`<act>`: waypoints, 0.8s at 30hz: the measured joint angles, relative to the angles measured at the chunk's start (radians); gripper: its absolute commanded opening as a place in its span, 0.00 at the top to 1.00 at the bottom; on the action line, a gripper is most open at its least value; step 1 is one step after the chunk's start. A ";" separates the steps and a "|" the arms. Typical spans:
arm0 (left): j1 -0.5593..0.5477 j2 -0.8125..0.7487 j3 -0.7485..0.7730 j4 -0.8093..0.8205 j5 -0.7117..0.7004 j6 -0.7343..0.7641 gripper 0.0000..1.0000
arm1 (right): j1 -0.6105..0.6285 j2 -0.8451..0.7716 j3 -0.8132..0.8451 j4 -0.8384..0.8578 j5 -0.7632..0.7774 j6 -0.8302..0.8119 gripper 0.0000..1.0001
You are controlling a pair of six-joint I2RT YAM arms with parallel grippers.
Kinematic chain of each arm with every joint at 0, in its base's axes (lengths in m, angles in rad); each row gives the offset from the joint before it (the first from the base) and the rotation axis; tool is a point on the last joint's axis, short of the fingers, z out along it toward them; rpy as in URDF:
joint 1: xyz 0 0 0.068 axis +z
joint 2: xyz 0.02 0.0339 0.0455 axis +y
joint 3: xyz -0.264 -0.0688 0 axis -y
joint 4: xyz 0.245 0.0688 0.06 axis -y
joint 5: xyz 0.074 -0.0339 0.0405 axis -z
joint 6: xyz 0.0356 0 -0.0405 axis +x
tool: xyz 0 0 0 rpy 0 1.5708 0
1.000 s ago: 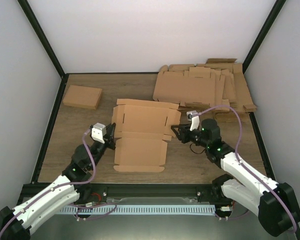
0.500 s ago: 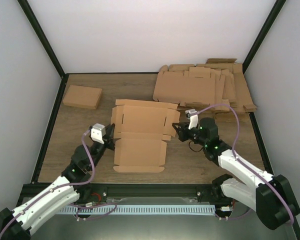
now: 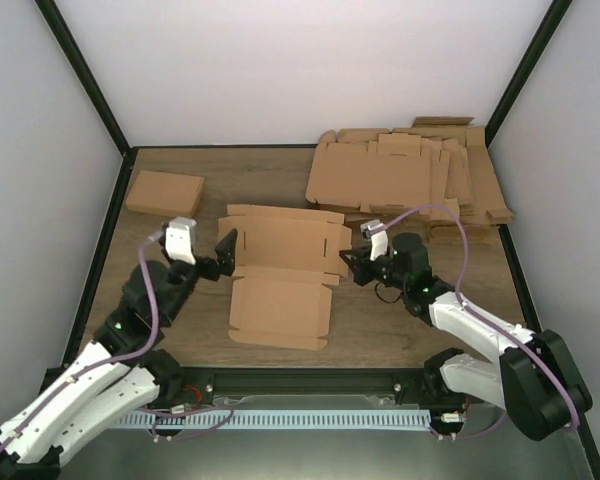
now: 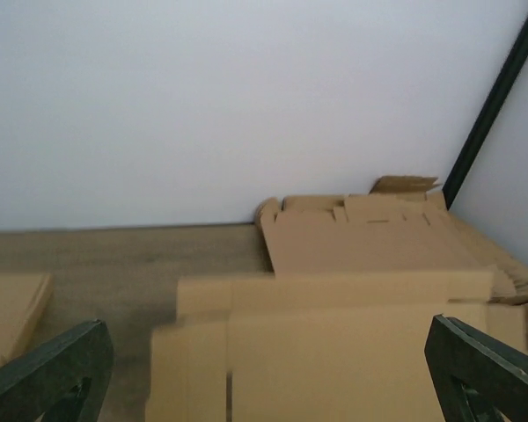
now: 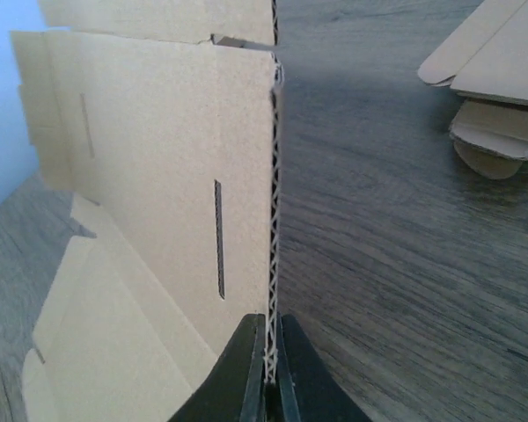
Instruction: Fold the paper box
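The paper box [image 3: 280, 282] lies unfolded in the middle of the table, its rear panel and side flaps partly raised. My left gripper [image 3: 223, 256] is open just off the box's left edge, holding nothing. In the left wrist view its two dark fingers [image 4: 57, 374] stand wide apart at the bottom corners, and the box [image 4: 334, 347] looks blurred between and beyond them. My right gripper [image 3: 352, 262] is shut on the box's right side flap. The right wrist view shows the jaws [image 5: 269, 360] pinching the flap's corrugated edge [image 5: 274, 220], which stands upright.
A stack of flat cardboard blanks [image 3: 410, 178] fills the back right corner and shows in the wrist views [image 4: 378, 233] [image 5: 502, 79]. A folded box [image 3: 164, 193] sits at the back left. White walls and black frame posts [image 3: 85, 75] enclose the table.
My left gripper has opened and risen. My right gripper has shut on the right flap and shifted slightly left.
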State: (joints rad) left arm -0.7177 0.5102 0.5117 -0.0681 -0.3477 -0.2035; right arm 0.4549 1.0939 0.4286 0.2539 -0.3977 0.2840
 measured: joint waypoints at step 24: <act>0.208 0.597 0.641 -0.522 0.446 0.551 0.00 | 0.000 0.152 0.081 0.021 -0.059 -0.388 0.99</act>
State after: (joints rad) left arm -0.5102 1.1069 1.1530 -0.5903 0.0978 0.3477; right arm 0.4549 1.2457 0.5098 0.2745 -0.4568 -0.1040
